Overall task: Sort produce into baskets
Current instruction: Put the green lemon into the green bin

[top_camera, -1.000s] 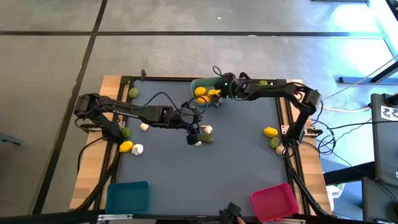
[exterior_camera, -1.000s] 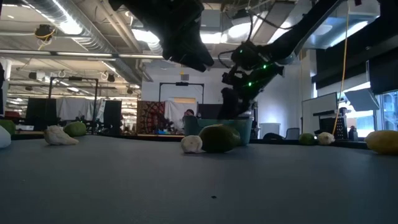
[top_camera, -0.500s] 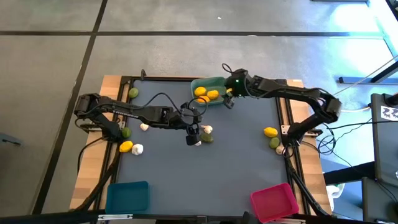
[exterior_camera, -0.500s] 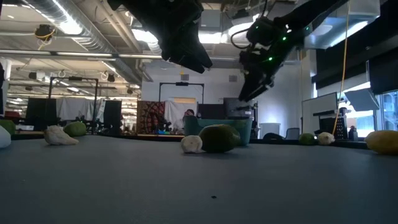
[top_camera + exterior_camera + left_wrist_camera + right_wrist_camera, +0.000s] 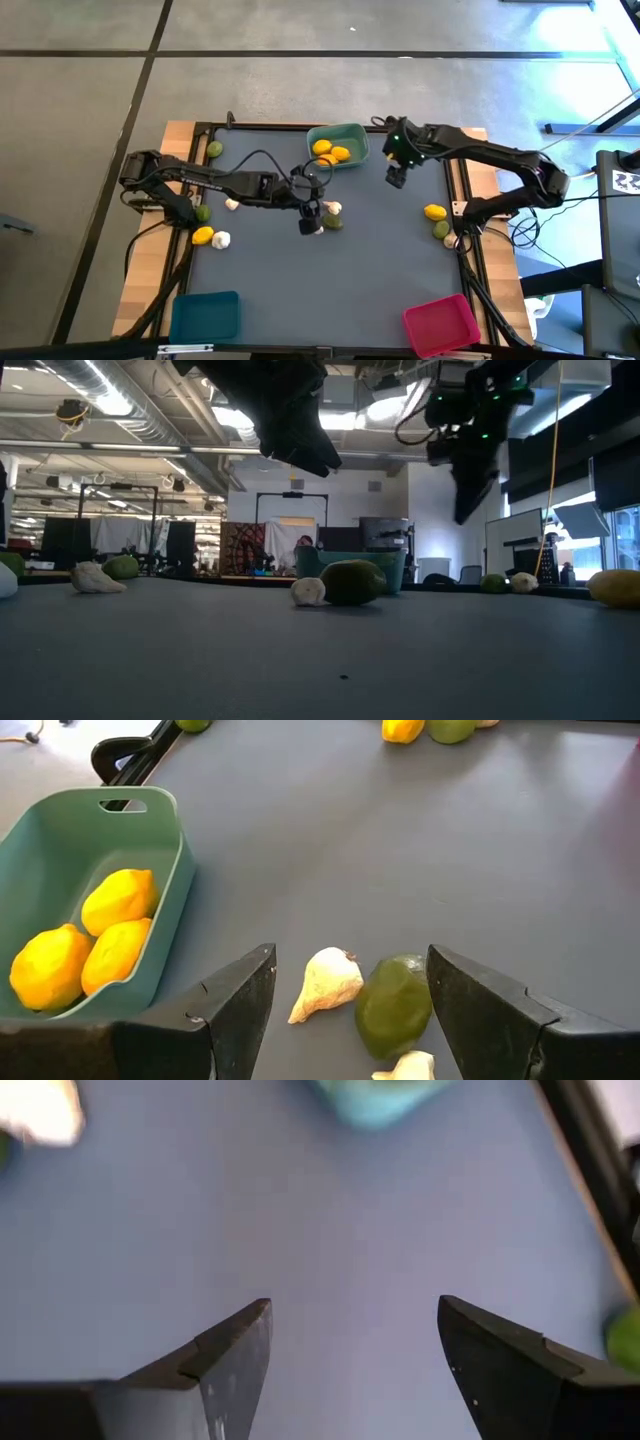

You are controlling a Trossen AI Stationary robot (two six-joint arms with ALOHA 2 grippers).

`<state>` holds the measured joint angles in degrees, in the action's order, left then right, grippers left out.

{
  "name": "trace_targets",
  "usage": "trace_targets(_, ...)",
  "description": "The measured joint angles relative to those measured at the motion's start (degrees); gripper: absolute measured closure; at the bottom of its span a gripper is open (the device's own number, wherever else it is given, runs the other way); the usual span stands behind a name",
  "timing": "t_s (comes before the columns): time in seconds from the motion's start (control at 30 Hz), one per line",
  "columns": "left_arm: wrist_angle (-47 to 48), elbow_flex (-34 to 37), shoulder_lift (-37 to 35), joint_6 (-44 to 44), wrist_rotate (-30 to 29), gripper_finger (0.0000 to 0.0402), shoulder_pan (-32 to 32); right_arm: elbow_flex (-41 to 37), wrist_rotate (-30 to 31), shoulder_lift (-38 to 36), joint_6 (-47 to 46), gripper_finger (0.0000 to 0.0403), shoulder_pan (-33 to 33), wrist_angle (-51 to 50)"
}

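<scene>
Since the earlier frame, we note the right pincer (image 5: 396,178) has swung clear of the teal basket (image 5: 350,134), fingers apart and empty. Left pincer (image 5: 345,1005) hovers spread over a lime (image 5: 394,1003) and garlic (image 5: 328,983). We read no lettering anywhere.

Dark grey table mat (image 5: 330,270) inside black metal frame (image 5: 455,200); light wood tabletop (image 5: 140,290) shows past frame at left and right edges. Table stands on grey concrete floor (image 5: 80,130) crossed by dark seam lines. Black cables (image 5: 560,215) trail off right side of table. Low view: open workshop hall beyond table, ceiling strip lights (image 5: 105,390), exposed ducts, dark rack frame (image 5: 291,510) against white back wall, monitor screens (image 5: 560,520) at right.
</scene>
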<state>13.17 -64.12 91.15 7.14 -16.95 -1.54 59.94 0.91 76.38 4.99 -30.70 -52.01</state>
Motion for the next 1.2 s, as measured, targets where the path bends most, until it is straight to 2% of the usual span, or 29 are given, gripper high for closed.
trace_targets(0.23, 0.01, 0.00, 0.00, 0.09, 0.00, 0.0147, -0.38, 0.00, 0.02, -2.73, -1.91, 0.0120, 0.00, -10.12)
trace_targets(0.53, 0.20, 0.00, 0.00, 0.13, 0.00, 0.0147, -0.38, -0.02, 0.83, -3.93, -5.95, 0.0120, 0.99, -18.47)
trace_targets(0.63, 0.74, 0.00, 0.00, 0.29, 0.00, 0.0147, -0.38, -0.02, 2.50, -3.93, -7.39, 0.0120, 2.89, -19.92)
trace_targets(0.97, 1.27, 0.00, 0.00, 1.11, 0.00, 0.0147, -1.12, -0.02, 2.63, -3.92, -13.63, 0.0120, 10.79, -23.42)
trace_targets(1.2, 1.29, 0.00, 0.00, 1.09, 0.00, 0.0147, -1.51, -0.42, 6.14, -3.91, -17.44, 0.0120, 15.50, -25.49)
